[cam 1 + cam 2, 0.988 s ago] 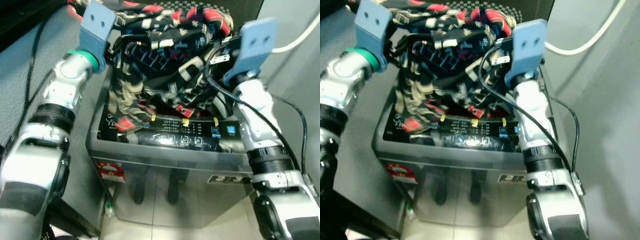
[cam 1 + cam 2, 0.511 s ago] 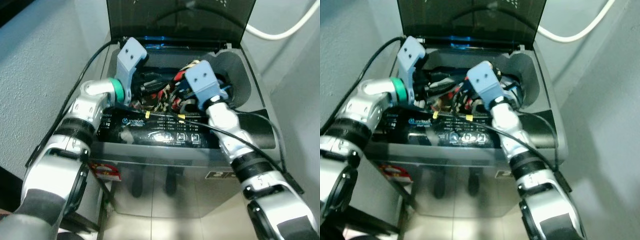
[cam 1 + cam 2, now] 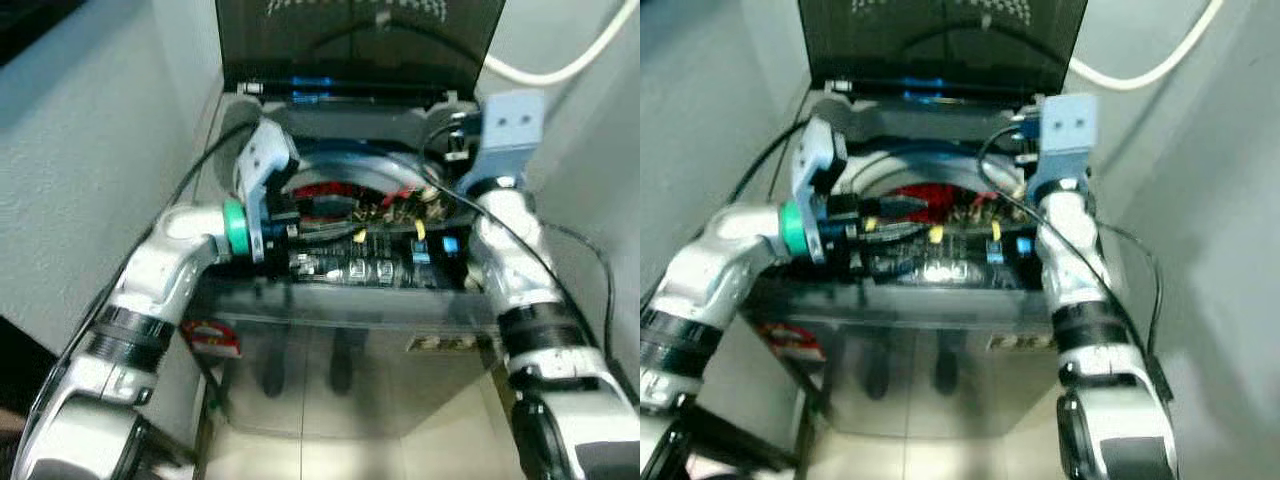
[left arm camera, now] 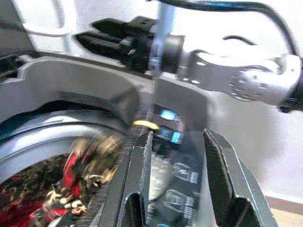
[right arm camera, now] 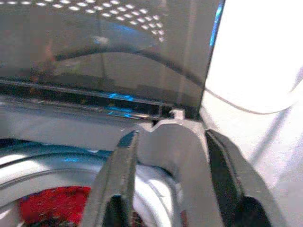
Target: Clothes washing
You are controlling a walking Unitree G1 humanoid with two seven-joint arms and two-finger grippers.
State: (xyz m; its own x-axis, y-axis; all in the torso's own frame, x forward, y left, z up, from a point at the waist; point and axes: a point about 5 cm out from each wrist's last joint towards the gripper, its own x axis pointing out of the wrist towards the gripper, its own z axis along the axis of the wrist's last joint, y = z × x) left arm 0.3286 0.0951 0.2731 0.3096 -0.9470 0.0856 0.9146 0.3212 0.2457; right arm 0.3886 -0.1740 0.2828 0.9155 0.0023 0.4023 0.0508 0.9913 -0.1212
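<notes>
Top-load washer [image 3: 340,340] in front of me, lid [image 3: 355,40] up against the wall. Clothes [image 3: 345,195], red/black patterned, sit down in the drum [image 3: 890,165], nothing in either hand.

My left hand [image 4: 175,156] hovers over the front-left rim of the tub; left wrist cam shows fingers [image 4: 220,170] apart, empty, w/ the control panel [image 3: 370,270] just beneath and the clothes low in the drum beside it. It also catches my right arm across the opening.

My right hand [image 5: 168,156] is up at the back-right corner; right wrist cam shows its fingers spread, empty, aimed at the lid hinge, w/ a bit of red cloth below. Head cams give the white hose [image 3: 570,60] on the wall behind.
</notes>
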